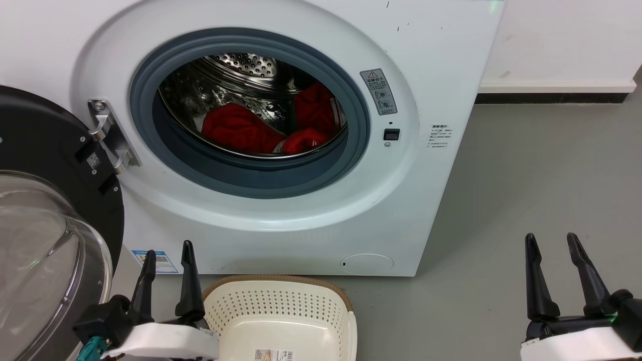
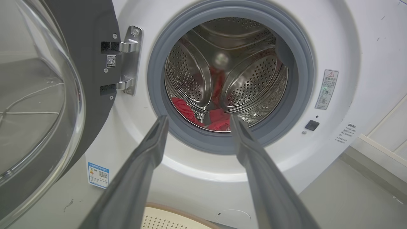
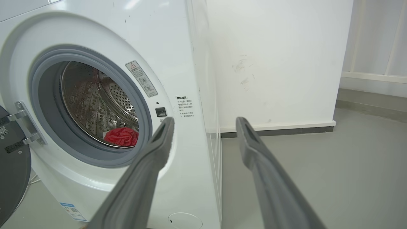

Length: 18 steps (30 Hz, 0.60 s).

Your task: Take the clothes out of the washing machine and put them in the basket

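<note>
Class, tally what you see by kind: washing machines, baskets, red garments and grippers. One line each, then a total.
washing machine: 1
basket: 1
red garments: 2, as far as the folds show, the second to its right
grippers: 2, the left gripper and the right gripper
Total: 6

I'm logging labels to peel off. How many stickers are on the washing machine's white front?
3: grey warning label right of the seal, small text label further right, blue label lower left. The open door may hide others.
</note>
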Tool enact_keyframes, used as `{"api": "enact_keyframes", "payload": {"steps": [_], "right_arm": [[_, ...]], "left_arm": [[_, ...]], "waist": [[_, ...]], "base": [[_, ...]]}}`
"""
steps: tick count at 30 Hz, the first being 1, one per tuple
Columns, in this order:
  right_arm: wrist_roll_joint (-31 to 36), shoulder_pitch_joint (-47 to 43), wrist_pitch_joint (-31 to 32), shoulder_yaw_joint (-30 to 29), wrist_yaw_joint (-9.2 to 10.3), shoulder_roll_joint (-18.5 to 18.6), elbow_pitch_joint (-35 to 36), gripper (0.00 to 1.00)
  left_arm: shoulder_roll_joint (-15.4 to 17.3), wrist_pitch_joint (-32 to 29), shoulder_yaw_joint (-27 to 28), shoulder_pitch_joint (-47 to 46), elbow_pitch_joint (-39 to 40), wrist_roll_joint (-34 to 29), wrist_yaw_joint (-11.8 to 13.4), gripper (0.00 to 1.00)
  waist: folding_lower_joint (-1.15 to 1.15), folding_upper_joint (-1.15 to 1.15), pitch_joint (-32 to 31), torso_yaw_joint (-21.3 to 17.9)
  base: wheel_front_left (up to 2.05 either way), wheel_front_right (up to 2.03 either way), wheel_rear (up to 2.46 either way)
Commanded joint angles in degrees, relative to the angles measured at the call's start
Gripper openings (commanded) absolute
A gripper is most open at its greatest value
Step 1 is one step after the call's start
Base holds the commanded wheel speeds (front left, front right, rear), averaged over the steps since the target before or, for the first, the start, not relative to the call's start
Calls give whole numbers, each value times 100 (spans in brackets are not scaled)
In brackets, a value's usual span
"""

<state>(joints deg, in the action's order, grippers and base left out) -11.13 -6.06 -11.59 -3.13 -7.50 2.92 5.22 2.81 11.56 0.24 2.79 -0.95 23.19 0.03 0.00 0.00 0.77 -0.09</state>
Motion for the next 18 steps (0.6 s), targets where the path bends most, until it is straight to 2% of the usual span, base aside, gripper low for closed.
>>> {"api": "enact_keyframes", "payload": {"steps": [1,18], "right_arm": [[152,-64,-53,-6,2,-4,72,100],[790,-202,-247,1,2,-7,194,100]], "left_arm": [[10,54,-10,19,65,-152,12,100],[10,248,-46,135,62,-856,45,100]], "waist": [[0,0,3,2],[0,0,-7,6]], "base": [[0,0,0],[0,0,0]]}}
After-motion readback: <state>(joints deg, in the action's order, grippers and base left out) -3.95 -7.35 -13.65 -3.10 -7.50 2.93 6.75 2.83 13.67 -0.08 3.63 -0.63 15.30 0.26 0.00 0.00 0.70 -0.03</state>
